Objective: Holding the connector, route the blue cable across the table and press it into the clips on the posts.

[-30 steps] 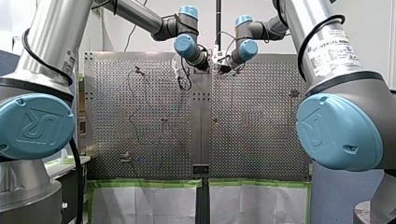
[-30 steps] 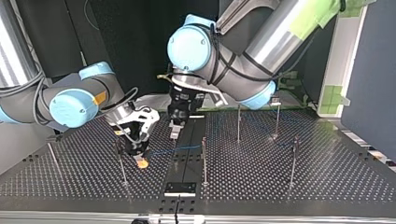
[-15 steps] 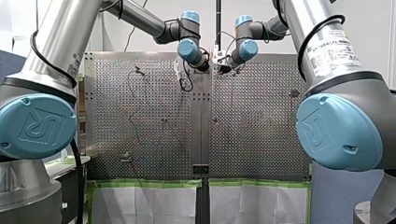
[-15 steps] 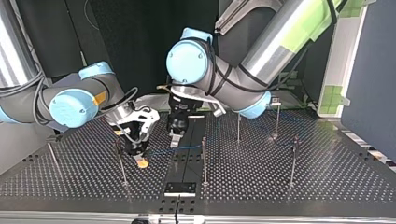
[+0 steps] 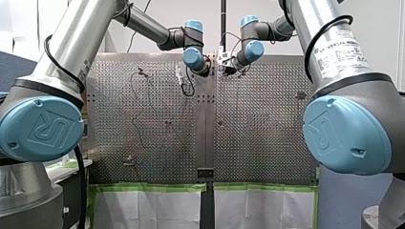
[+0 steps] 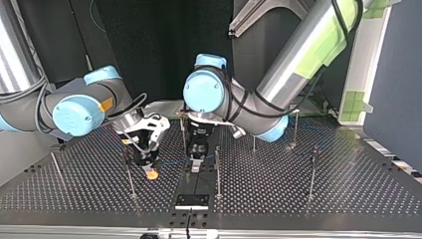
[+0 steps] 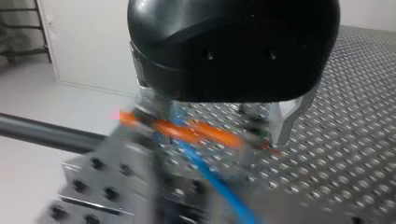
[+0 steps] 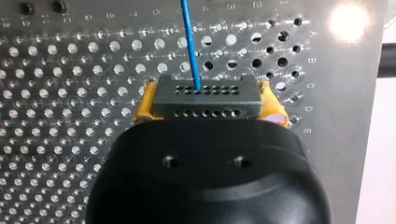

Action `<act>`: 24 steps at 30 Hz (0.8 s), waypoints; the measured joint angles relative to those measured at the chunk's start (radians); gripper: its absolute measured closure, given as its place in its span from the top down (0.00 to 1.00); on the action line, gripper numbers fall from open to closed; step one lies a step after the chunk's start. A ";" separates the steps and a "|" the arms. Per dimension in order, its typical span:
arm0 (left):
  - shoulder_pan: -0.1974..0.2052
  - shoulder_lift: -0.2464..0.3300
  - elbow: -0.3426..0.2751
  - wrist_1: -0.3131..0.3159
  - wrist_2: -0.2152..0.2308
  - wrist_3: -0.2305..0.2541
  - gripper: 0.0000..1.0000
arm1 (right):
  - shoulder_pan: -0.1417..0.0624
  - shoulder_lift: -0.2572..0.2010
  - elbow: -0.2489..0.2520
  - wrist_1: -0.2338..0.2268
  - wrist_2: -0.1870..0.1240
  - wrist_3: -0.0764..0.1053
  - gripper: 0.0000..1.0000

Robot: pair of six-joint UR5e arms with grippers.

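In the right wrist view my right gripper (image 8: 210, 106) is shut on the grey connector (image 8: 205, 94), gripped between its yellow pads (image 8: 145, 106). The blue cable (image 8: 191, 42) leaves the connector straight ahead over the perforated table. At the top view's left this gripper (image 6: 147, 168) hangs low by a thin post (image 6: 130, 175). My left gripper (image 6: 196, 162) is black with metal fingers (image 7: 284, 122) and stands open. It hovers over the table's middle strip, and the blue cable (image 7: 212, 175) runs below, between its fingers. The cable (image 6: 171, 162) spans the gap between both grippers.
Several thin posts with clips stand on the table: one close by my left gripper (image 6: 217, 172), others further to the top view's right (image 6: 295, 127) (image 6: 313, 172), one at its far left (image 6: 57, 167). A black bracket (image 6: 191, 200) sits at the near edge.
My left arm has swung its gripper toward the top view's near edge and lower, down over the cable. My right arm has stayed still with the connector.
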 joint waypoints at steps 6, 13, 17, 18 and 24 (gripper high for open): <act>-0.006 -0.049 0.000 0.009 0.008 0.004 1.00 | 0.000 0.000 0.000 0.000 0.000 0.000 0.00; -0.005 -0.067 0.001 0.012 -0.002 0.004 1.00 | 0.000 0.000 0.000 0.000 0.000 0.000 0.00; -0.004 -0.068 0.001 0.009 -0.026 0.005 1.00 | 0.000 0.000 0.000 0.001 0.000 0.000 0.00; -0.004 -0.068 0.001 0.008 -0.033 0.005 1.00 | 0.000 0.000 0.000 0.001 0.000 0.000 0.00; -0.006 -0.068 0.001 0.002 -0.072 0.009 0.81 | 0.000 0.000 0.000 0.001 0.000 0.000 0.00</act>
